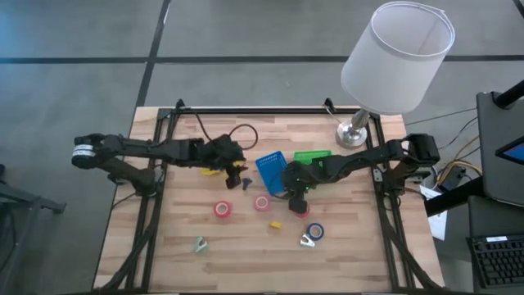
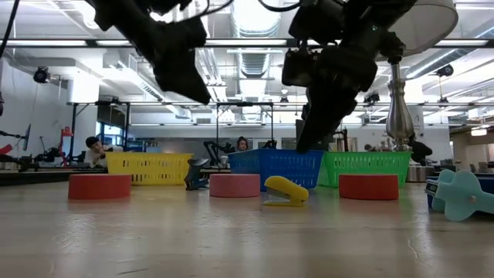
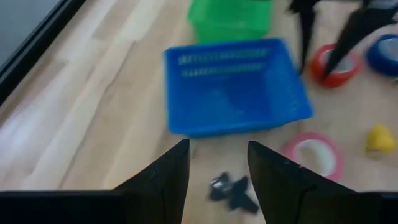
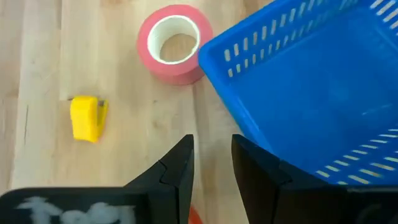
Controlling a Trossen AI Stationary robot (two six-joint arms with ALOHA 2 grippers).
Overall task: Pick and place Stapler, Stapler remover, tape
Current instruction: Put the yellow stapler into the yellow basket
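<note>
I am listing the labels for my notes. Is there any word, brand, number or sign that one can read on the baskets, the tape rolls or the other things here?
None can be read. The blue basket, the green basket and the pink tape roll show no print in any view.

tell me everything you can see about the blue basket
The blue basket is a small rectangular plastic tray with slotted walls and a solid floor, open side up. It looks empty. It sits flat on the wooden table near the middle, askew to the table edge, with the green basket just to the right of it. The pink tape lies close to one corner, apparently not touching. The right tool hovers beside its wall.
</note>
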